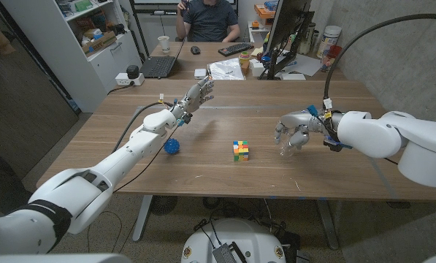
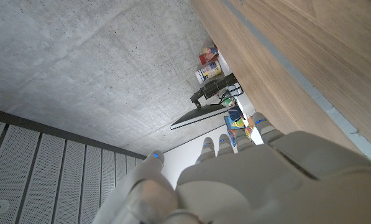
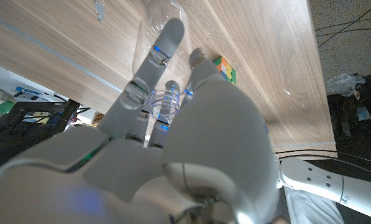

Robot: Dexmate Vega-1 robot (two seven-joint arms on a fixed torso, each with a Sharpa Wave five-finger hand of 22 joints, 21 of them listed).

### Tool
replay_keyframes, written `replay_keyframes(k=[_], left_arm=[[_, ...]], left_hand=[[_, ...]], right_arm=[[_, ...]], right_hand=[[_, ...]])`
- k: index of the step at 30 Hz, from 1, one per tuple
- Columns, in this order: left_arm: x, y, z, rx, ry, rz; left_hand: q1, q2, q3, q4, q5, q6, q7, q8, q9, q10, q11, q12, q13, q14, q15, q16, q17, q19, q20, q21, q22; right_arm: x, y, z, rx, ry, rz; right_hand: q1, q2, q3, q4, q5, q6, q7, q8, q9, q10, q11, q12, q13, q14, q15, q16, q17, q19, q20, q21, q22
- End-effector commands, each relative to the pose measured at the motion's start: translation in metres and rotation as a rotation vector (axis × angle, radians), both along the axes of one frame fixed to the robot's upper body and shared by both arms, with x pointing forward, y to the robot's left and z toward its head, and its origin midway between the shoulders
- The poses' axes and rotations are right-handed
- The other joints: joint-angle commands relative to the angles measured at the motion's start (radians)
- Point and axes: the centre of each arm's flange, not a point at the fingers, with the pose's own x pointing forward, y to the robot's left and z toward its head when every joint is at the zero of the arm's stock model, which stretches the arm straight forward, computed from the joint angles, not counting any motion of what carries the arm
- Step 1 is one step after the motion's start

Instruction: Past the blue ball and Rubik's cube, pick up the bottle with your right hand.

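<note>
The right hand (image 1: 296, 131) is reaching in over the desk (image 1: 225, 109) from its right edge, and its fingers (image 3: 153, 56) are curling around a clear plastic bottle (image 3: 154, 37), roughly midway between the near and far edges. From the wrist camera the fingers are draping over the ribbed neck and body, so the hand is around the bottle, though I cannot tell whether the grip is firm (the clear plastic hides the contact). The Rubik's cube (image 1: 240, 150) is sitting just beside the hand toward the desk's middle, and the blue ball (image 1: 172, 146) is lying farther toward the left edge. The left hand (image 1: 196, 95) is hovering above the desk with fingers spread wide and holding nothing, probably parked clear of the reach.
</note>
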Motion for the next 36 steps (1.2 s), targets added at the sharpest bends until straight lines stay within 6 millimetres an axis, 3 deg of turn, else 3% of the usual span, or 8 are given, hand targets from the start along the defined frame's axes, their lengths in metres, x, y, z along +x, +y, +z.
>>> replay_keyframes(k=[1,36], left_arm=[[-0.001,-0.001,0.004,-0.004,-0.012,0.000],[0.007,0.000,0.011,-0.018,-0.012,0.018]], left_hand=[[-0.008,0.009,-0.007,-0.001,0.007,0.001,0.003,0.005,0.006,-0.046,0.002,0.005,0.005,-0.061,0.005,0.006,0.004,0.005,0.007,-0.001,0.004],[-0.006,0.009,-0.016,-0.002,0.009,0.002,0.002,0.005,0.005,-0.046,0.002,0.005,0.005,-0.062,0.005,0.006,0.004,0.005,0.007,-0.002,0.004]], right_arm=[[-0.008,-0.010,0.017,0.016,-0.086,0.001],[-0.027,-0.042,0.061,0.178,-0.354,0.036]], right_hand=[[0.128,0.136,0.008,0.015,0.008,0.030,0.022,0.003,0.003,0.055,0.041,0.059,0.145,0.407,-0.294,0.159,0.274,-0.012,-0.011,0.006,0.003],[0.125,0.136,0.016,0.017,0.019,0.038,0.015,0.001,0.001,0.063,0.033,0.074,0.155,0.423,-0.294,0.132,0.287,-0.017,-0.011,0.020,0.000]])
